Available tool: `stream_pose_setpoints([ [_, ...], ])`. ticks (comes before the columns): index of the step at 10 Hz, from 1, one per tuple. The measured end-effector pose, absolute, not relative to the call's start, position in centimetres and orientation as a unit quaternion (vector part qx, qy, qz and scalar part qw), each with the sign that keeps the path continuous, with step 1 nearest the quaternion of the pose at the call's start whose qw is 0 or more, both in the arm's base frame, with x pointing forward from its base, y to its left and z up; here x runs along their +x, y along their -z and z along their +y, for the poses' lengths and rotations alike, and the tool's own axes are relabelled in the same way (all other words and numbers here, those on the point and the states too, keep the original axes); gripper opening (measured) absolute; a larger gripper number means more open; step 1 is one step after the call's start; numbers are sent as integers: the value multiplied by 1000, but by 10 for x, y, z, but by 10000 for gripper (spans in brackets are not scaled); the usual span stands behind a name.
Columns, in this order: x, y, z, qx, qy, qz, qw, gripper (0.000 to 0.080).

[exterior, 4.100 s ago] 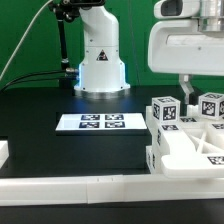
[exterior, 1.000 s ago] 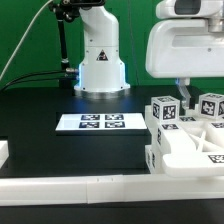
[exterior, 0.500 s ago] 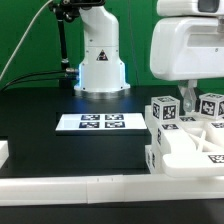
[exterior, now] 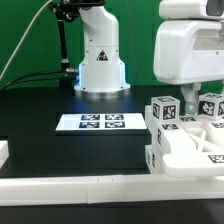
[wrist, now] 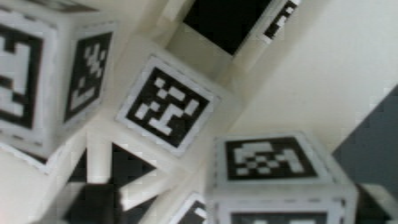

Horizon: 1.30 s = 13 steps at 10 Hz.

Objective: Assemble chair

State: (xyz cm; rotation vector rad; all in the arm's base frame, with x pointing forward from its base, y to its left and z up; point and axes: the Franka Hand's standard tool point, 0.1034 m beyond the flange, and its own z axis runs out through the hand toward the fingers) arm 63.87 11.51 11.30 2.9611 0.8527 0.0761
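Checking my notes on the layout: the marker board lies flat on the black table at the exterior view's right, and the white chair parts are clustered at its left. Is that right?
The sides are swapped. The exterior view shows the marker board lying flat on the black table toward that view's left, and the white chair parts clustered at its right.

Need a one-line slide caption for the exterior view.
Panda gripper lowered over tagged white chair parts at the exterior view's right; marker board lies on the black table.

The arm reaches down at the exterior view's right, its white wrist housing upright, the gripper (exterior: 188, 101) hanging with fingers apart
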Motion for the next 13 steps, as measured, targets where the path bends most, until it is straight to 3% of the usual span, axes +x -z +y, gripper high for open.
stream_pose_setpoints([
  [1, 639, -113, 115, 969, -26, 244, 29, 371],
  [2, 639, -113, 115, 975, -26, 220, 28, 265],
  [5, 639, -113, 115, 993, -29, 108, 25, 266],
  [9, 634, -110, 122, 986, -30, -166, 17, 266],
  [11, 633, -110, 124, 957, -31, -287, 10, 266],
  [13, 637, -111, 126, 924, -35, -380, -10, 268],
])
